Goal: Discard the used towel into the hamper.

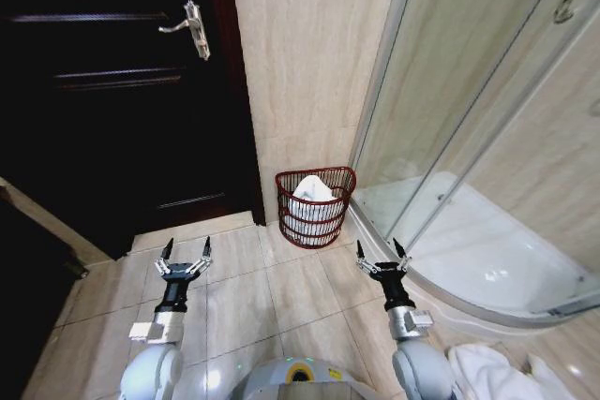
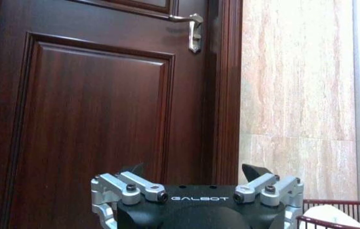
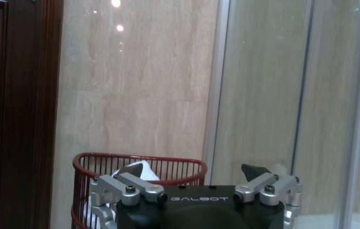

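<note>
"GALBOT" is printed in white on the black body of the left gripper (image 2: 195, 172) and of the right gripper (image 3: 195, 172).

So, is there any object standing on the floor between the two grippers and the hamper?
Nothing visible does. The left gripper and right gripper hang open over bare floor tiles. The hamper, with a white towel inside, stands ahead against the wall.

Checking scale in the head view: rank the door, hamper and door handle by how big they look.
1. door
2. hamper
3. door handle, though it sits nearer to the camera.
</note>
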Available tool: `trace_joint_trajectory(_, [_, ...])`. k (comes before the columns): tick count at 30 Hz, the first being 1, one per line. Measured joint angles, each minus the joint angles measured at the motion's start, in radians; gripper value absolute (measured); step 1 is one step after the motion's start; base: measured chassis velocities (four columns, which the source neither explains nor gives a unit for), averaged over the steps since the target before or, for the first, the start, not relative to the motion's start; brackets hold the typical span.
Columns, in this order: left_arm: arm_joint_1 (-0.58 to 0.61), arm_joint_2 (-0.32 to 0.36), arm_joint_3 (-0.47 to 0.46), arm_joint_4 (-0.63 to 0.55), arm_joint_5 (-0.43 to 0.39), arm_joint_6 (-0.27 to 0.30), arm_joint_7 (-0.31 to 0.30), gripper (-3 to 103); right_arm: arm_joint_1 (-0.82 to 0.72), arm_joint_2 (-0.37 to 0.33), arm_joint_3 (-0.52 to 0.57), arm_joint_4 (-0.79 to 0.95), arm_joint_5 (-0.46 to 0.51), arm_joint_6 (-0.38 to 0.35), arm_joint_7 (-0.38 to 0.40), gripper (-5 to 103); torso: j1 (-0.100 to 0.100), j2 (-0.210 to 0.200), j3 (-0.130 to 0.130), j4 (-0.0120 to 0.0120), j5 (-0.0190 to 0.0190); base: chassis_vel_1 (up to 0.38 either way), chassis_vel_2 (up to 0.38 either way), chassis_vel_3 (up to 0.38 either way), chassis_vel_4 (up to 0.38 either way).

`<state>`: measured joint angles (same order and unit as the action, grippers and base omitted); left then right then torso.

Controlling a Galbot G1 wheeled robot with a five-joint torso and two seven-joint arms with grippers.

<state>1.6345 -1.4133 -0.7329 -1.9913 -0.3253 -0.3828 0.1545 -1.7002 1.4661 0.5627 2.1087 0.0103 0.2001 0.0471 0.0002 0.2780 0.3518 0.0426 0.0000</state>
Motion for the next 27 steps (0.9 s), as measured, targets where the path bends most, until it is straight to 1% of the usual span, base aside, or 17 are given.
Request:
trace_joint_trajectory(15, [0.006, -0.011, -0.001, -0.01, 0.008, -0.002, 0.001, 100, -0.053, -0.011, 0.029, 0.01, 0.025, 0.017, 0.005, 100, 0.0, 0.004, 0.003, -0.0001, 0.0, 0.0, 0.0, 0.0, 0.0])
trace_joint_trajectory(27, [0.005, -0.003, -0.001, -0.005, 0.021, -0.002, 0.003, 100, -0.054, 0.002, 0.025, 0.009, 0.016, 0.025, 0.005, 100, 0.0, 0.006, 0.004, 0.0, 0.0, 0.0, 0.0, 0.0, 0.0])
